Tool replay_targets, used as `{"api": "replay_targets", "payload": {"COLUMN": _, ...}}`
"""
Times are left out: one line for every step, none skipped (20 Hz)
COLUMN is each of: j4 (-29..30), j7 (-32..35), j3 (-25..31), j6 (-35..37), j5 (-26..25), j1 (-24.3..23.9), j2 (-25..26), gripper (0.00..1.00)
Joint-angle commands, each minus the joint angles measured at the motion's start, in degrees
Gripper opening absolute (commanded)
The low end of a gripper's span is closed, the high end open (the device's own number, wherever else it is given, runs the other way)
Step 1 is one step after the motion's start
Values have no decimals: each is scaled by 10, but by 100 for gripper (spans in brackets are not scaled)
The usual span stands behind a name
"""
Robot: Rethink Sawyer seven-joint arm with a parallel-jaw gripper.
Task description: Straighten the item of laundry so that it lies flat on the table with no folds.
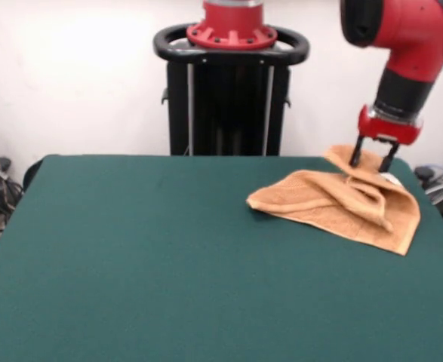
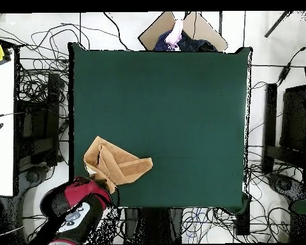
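Green cloth-topped table (image 1: pixel 168 264), mostly bare. Arm (image 1: pixel 406 45) comes down over the corner where the towel (image 1: pixel 334 204) lies; the overhead view puts that corner on the robot's side, with the towel close to both edges there.

Towel is orange-tan terry, bunched, not flat. Several folds cross it: one flap is doubled over the middle, a ridge runs along its length, and one corner stands up off the table at the gripper. A small white patch near that raised corner may be the tag; too small to be sure.

Gripper (image 1: pixel 371 162): two dark fingers (image 1: pixel 355 157) straddle the lifted corner, and cloth sits between them. Judged clenched on the towel, since the corner is held up off the table rather than draped.

Judgement: holding a corner suits dragging or lifting to pull the folds out. Much of the task remains. Risk: the towel sits near the table edge, so a pull outward could take it off.

A cardboard box with cloths shows beyond the far edge, well apart.
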Motion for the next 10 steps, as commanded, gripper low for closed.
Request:
{"api": "replay_targets", "payload": {"j4": -7, "j7": 105, "j3": 24, "j6": 83, "j5": 52, "j1": -23, "j2": -25, "gripper": 100}}
{"api": "replay_targets", "payload": {"j4": 2, "j7": 106, "j3": 39, "j6": 101, "j5": 58, "j1": -34, "j2": -44, "gripper": 100}}
{"api": "replay_targets", "payload": {"j4": 12, "j7": 106, "j3": 60, "j6": 122, "j5": 67, "j1": -51, "j2": -60, "gripper": 100}}
{"api": "replay_targets", "payload": {"j4": 18, "j7": 100, "j3": 78, "j6": 138, "j5": 71, "j1": -67, "j2": -72, "gripper": 100}}
{"api": "replay_targets", "payload": {"j4": 23, "j7": 91, "j3": 100, "j6": 148, "j5": 75, "j1": -88, "j2": -80, "gripper": 100}}
{"api": "replay_targets", "payload": {"j4": 30, "j7": 83, "j3": 117, "j6": 150, "j5": 78, "j1": -104, "j2": -87, "gripper": 100}}
{"api": "replay_targets", "payload": {"j4": 26, "j7": 83, "j3": 111, "j6": 154, "j5": 78, "j1": -103, "j2": -91, "gripper": 100}}
{"api": "replay_targets", "payload": {"j4": 23, "j7": 82, "j3": 105, "j6": 158, "j5": 78, "j1": -102, "j2": -96, "gripper": 100}}
{"api": "replay_targets", "payload": {"j4": 19, "j7": 82, "j3": 99, "j6": 162, "j5": 77, "j1": -102, "j2": -100, "gripper": 100}}
{"api": "replay_targets", "payload": {"j4": 11, "j7": 87, "j3": 82, "j6": 161, "j5": 75, "j1": -96, "j2": -103, "gripper": 100}}
